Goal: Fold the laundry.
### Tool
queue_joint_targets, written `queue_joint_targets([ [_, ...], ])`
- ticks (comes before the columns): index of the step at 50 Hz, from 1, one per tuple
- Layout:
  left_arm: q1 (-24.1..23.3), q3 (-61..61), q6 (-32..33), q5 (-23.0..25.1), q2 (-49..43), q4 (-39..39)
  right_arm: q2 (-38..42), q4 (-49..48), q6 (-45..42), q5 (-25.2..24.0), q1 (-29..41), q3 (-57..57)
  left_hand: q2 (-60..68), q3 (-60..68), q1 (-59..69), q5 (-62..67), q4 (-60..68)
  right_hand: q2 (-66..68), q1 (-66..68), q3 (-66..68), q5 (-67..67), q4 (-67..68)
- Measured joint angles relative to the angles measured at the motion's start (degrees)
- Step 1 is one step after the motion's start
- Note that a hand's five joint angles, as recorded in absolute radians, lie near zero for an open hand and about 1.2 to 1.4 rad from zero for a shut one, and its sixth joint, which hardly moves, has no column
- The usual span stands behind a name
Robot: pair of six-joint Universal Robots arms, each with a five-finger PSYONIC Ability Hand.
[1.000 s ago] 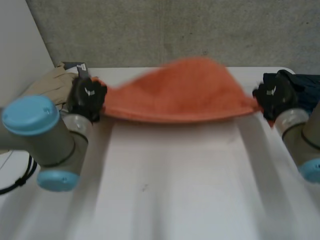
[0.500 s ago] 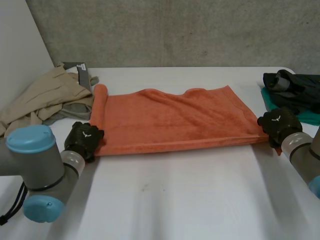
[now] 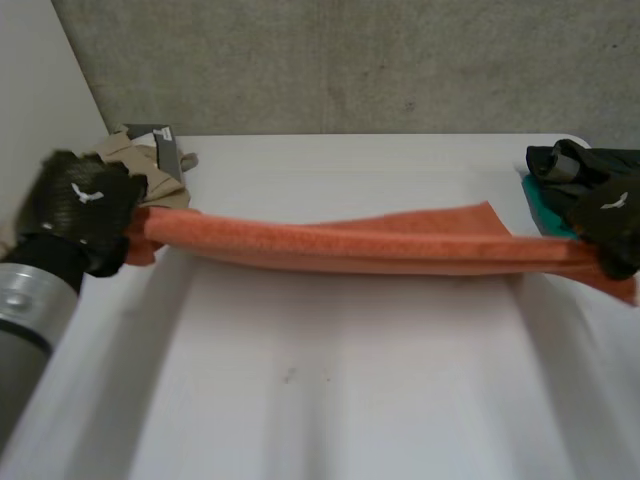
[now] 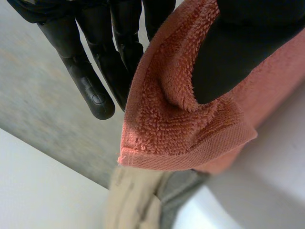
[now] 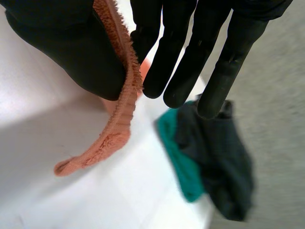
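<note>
Orange towel (image 3: 340, 245): stretched into a long, bunched band between the two hands and lifted off the tabletop (image 3: 340, 400), sagging a little in its middle.
Left hand (image 3: 85, 210): at the towel's left end. In the left wrist view the thumb presses a hemmed corner of the towel (image 4: 190, 129) against the fingers (image 4: 90, 81) behind it, so this hand holds the towel in a pinch.
Right hand (image 3: 610, 225): at the towel's right end. In the right wrist view the towel's hem (image 5: 119, 124) runs between the thumb and the straight fingers (image 5: 214, 57), clamped there, and a short tail of cloth hangs below the grip.
Beige clothes (image 3: 130, 160): a loose heap just behind the towel's left end, with a grey piece among them; seen below the pinched corner in the left wrist view.
Dark garment (image 3: 580, 165): crumpled behind the towel's right end, lying on the tabletop.
Teal cloth (image 3: 545, 205): under the dark garment's edge, on the side nearest the towel.
Concrete wall (image 3: 340, 60): beyond the towel, past the tabletop's far edge.
</note>
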Motion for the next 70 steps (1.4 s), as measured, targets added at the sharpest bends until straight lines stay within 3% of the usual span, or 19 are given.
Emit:
queue_joint_targets([
  [4, -0.1, 2.95, -0.13, 1.54, 5.73, -8.26, -7.55, 8.24, -4.74, -0.27, -0.67, -2.54, 0.01, 0.0, 0.32, 0.01, 0.0, 0.0, 0.0, 0.0, 0.0, 0.0],
  [9, -0.04, 6.8, -0.32, 4.18, 3.91, -15.92, -10.24, 13.45, -8.36, -0.32, -0.59, -4.35, 0.03, 0.0, 0.91, 0.53, 0.01, 0.0, 0.0, 0.0, 0.0, 0.0],
  [19, 0.12, 16.61, -0.12, 4.69, -20.66, -19.07, 8.47, 12.68, -10.19, 3.43, 3.59, -9.79, 0.03, 0.0, 0.92, 0.53, 0.02, 0.0, 0.0, 0.01, 0.0, 0.0],
  [25, -0.13, 32.77, 1.18, 1.02, -36.07, -19.49, 20.19, 4.26, -10.13, 8.97, 6.26, -20.43, 0.03, 0.05, 0.92, 0.53, 0.2, 0.0, 0.0, 0.0, 0.0, 0.0],
  [33, -1.49, 60.16, 6.57, -2.68, -45.05, -18.87, 25.58, -16.43, -9.01, 11.47, 7.54, -36.71, 0.05, 0.05, 0.92, 0.54, 0.24, 0.0, 0.0, 0.01, 0.35, 0.0],
  [37, -2.09, 74.74, 8.32, -2.94, -46.44, -12.04, 24.29, -30.75, -7.55, 11.5, 8.44, -41.66, 0.09, 0.08, 0.92, 0.58, 0.26, 0.0, 0.0, 0.01, 0.84, 0.0],
  [41, -2.31, 80.17, 8.01, -2.09, -45.44, -3.07, 22.3, -39.03, -6.49, 11.43, 9.15, -42.78, 0.11, 0.08, 0.92, 1.59, 0.26, 0.0, 0.0, 0.02, 1.7, 0.0],
  [47, -2.08, 76.25, 6.8, -1.27, -44.25, 2.83, 21.17, -39.62, -5.93, 11.36, 9.9, -41.14, 0.11, 0.09, 1.4, 1.59, 0.26, 0.0, 0.0, 0.01, 1.74, 0.0],
  [68, -2.31, 34.42, 5.86, 0.08, -47.62, 5.56, 29.56, -26.78, 1.81, 9.57, 10.27, -16.79, 0.12, 0.09, 1.41, 1.59, 0.26, 0.0, 0.0, 0.02, 1.73, 0.01],
  [70, -2.37, 31.4, 5.91, 0.16, -47.67, 5.96, 29.51, -25.66, 2.44, 9.4, 10.1, -14.54, -5.47, -5.2, 0.32, -2.72, -5.46, 0.0, 0.0, 0.02, 1.74, 0.01],
])
